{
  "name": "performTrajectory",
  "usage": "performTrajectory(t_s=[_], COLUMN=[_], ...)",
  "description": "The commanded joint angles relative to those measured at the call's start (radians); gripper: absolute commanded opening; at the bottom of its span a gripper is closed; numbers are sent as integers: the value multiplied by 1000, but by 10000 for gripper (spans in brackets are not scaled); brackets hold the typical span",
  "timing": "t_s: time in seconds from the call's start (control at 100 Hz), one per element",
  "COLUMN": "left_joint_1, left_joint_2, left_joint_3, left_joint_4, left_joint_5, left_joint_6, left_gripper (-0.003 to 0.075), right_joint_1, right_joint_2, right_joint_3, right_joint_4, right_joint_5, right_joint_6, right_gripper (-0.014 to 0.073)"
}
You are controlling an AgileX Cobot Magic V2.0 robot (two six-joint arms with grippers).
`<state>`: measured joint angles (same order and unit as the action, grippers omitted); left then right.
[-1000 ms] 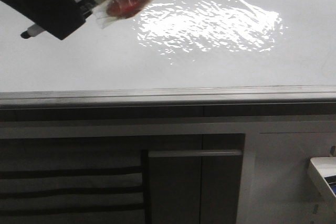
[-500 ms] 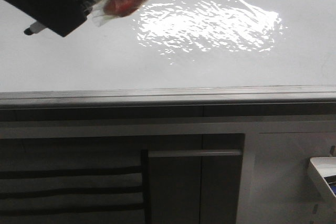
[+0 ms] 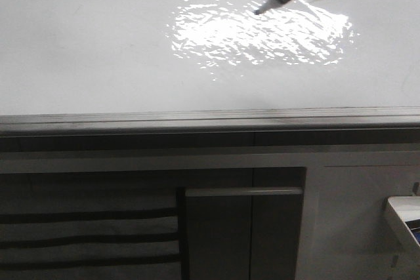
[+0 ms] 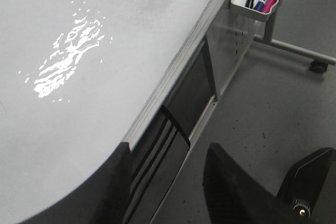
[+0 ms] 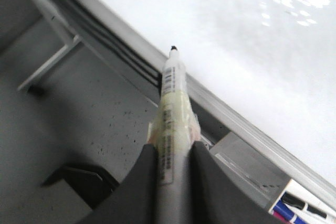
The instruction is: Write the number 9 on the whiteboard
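Marker (image 5: 172, 124), pinched between the right gripper (image 5: 170, 153) jaws, points its tip toward the blank whiteboard (image 3: 98, 57) near the glare, while the left gripper (image 4: 168, 182), jaws spread and empty, hangs farther off.

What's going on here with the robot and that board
The right hand is clamped on a marker, its uncapped tip held near the whiteboard, close to the bright reflection. Whether the tip touches the surface cannot be told. No stroke of the number 9 shows on the board. The left hand holds nothing and sits off the board's edge, over the floor. A tray of spare markers hangs beside the board.
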<state>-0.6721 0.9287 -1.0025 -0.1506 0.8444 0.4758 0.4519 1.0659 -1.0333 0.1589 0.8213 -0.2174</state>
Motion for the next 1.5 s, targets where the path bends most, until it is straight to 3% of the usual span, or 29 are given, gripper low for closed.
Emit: performTrajectory(t_s=[0.0,0.15,0.34,0.57,0.78,1.03,1.3,1.49], left_joint_1=[3,3,3,94,199,199,199,199], left_joint_2=[-73,-148,-144,-91,-28,-24,-24,-24], left_joint_3=[52,170,205,172,152,148,148,148], left_joint_4=[13,47,49,47,39,38,38,47], left_joint_5=[-123,-250,-293,-254,-178,-221,-251,-247], left_joint_6=[-100,-180,-206,-246,-225,-225,-225,-225], left_gripper=[303,303,291,291,291,291,291,291], right_joint_1=[-82,-188,-147,-150,-150,-144,-114,-169], right_joint_2=[-54,-59,-50,24,108,190,275,208], right_joint_3=[53,135,162,55,28,-29,-96,-96], right_joint_4=[40,94,127,134,172,182,142,137], right_joint_5=[-123,-237,-303,-189,-230,-318,-139,-174], right_joint_6=[45,45,-18,-18,-18,-18,-26,-26], right_gripper=[-45,-45,-45,-45,-45,-45,-45,-45])
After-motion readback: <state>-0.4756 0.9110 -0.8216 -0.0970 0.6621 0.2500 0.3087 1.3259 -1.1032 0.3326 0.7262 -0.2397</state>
